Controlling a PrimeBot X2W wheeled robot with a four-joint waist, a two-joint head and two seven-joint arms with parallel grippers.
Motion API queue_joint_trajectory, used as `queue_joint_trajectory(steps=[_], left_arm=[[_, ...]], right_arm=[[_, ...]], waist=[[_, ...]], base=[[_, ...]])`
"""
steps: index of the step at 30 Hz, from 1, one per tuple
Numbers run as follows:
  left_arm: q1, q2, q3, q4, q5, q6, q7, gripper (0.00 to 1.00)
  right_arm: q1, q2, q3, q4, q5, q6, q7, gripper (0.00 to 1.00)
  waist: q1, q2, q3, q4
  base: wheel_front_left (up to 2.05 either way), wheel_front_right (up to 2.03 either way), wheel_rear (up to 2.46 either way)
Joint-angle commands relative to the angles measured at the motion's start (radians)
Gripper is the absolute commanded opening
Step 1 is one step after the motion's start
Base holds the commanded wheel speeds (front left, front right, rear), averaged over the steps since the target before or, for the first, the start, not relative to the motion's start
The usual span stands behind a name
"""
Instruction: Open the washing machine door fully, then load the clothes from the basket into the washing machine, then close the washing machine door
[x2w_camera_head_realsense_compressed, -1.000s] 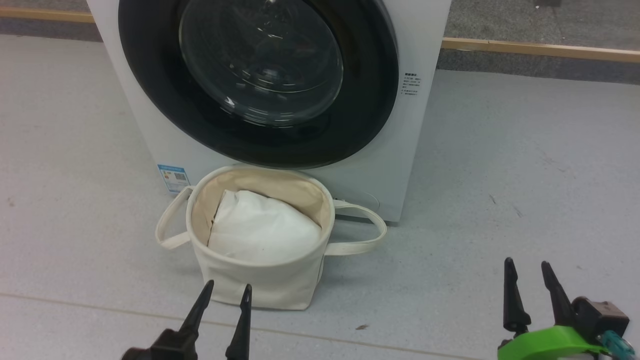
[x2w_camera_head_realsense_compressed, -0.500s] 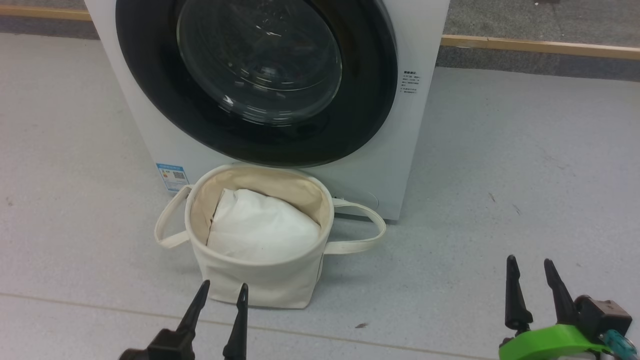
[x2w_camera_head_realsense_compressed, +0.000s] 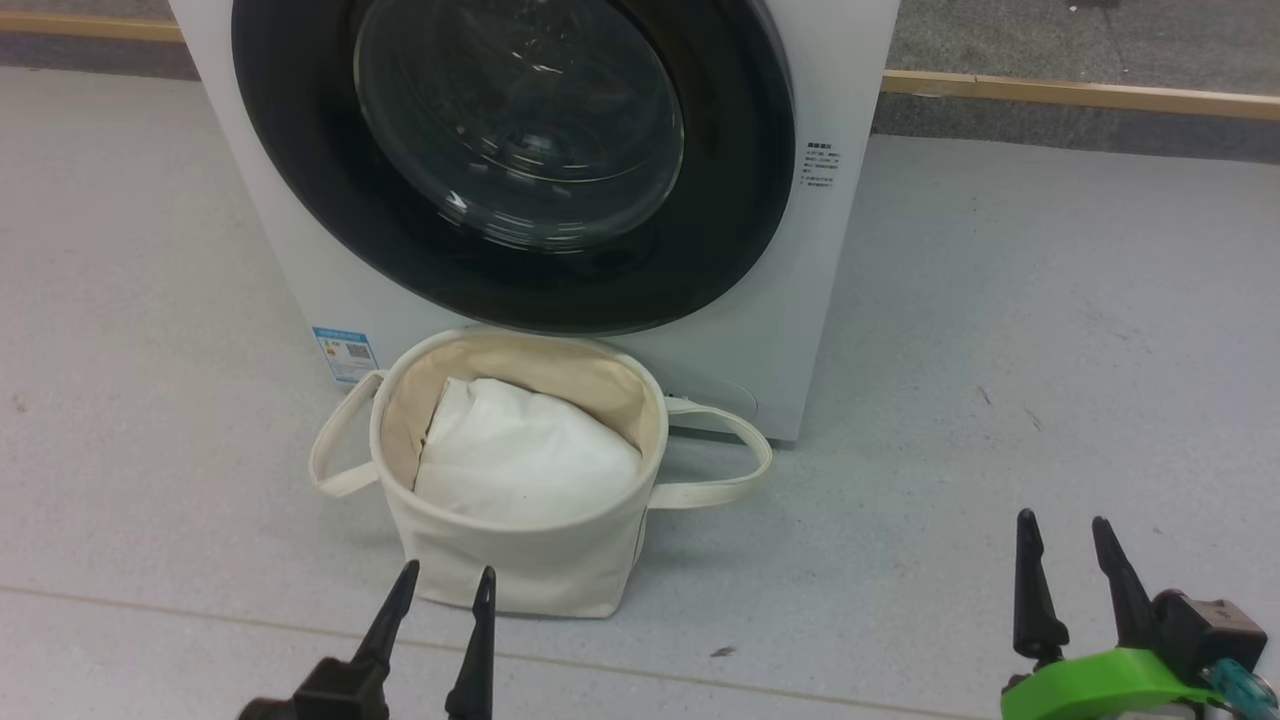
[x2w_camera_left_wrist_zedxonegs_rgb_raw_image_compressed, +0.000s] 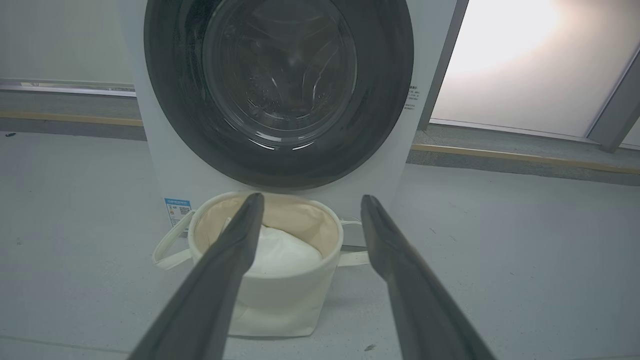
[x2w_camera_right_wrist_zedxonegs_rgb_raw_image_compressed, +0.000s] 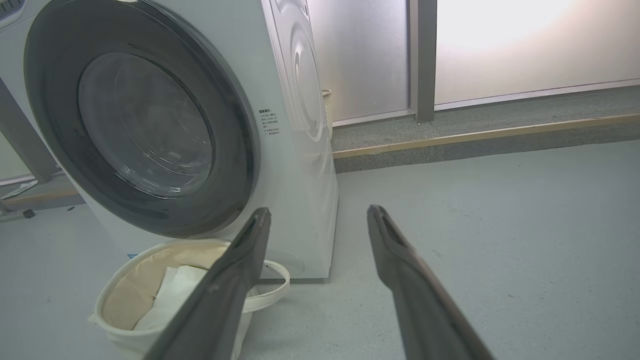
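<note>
Head view: we see the washing machine (x2w_camera_head_realsense_compressed: 850, 60) right behind the basket (x2w_camera_head_realsense_compressed: 520, 560); whether they touch we can't tell. The washing machine door (x2w_camera_head_realsense_compressed: 515, 150) sits shut, flush w/ the front, above and behind the basket. White padding (x2w_camera_head_realsense_compressed: 525, 460) lies inside the basket. A blue label (x2w_camera_head_realsense_compressed: 345, 355) is on the machine front, just behind the basket's left handle. The left gripper (x2w_camera_head_realsense_compressed: 449, 570) hovers just in front of the basket, jaws apart, holding nothing. The right gripper (x2w_camera_head_realsense_compressed: 1062, 520) is well to the basket's right over the floor (x2w_camera_head_realsense_compressed: 1000, 350), jaws apart, empty too.

Left wrist view: our left gripper's jaws stand wide, framing the basket w/o touching it, nothing btwn them. The door is closed above the basket.

Right wrist view: our right gripper's jaws are spread wide, empty. The basket shows lower left, padding inside, at the foot of the machine. The door is shut above it.
</note>
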Motion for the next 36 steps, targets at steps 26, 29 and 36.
queue_joint_trajectory(steps=[26, 29, 36], left_arm=[[0.0, 0.0, 0.0, 0.001, -0.016, 0.004, 0.0, 0.0], [0.008, -0.002, -0.003, 0.047, -0.016, 0.003, 0.002, 0.0], [0.003, -0.002, 0.016, 0.051, -0.105, -0.011, 0.025, 0.0]], right_arm=[[0.0, 0.0, -0.006, -0.001, -0.01, 0.0, 0.0, 0.0], [0.012, 0.002, -0.003, 0.047, -0.009, 0.0, 0.001, 0.0], [0.005, 0.001, -0.009, 0.053, 0.076, 0.0, 0.026, 0.0]], waist=[[0.0, 0.0, 0.0, 0.005], [0.0, 0.0, 0.0, 0.005], [0.0021, 0.0, 0.0, 0.001]], base=[[0.0, 0.0, 0.0], [0.0, 0.0, 0.0], [0.0, 0.0, 0.0]])
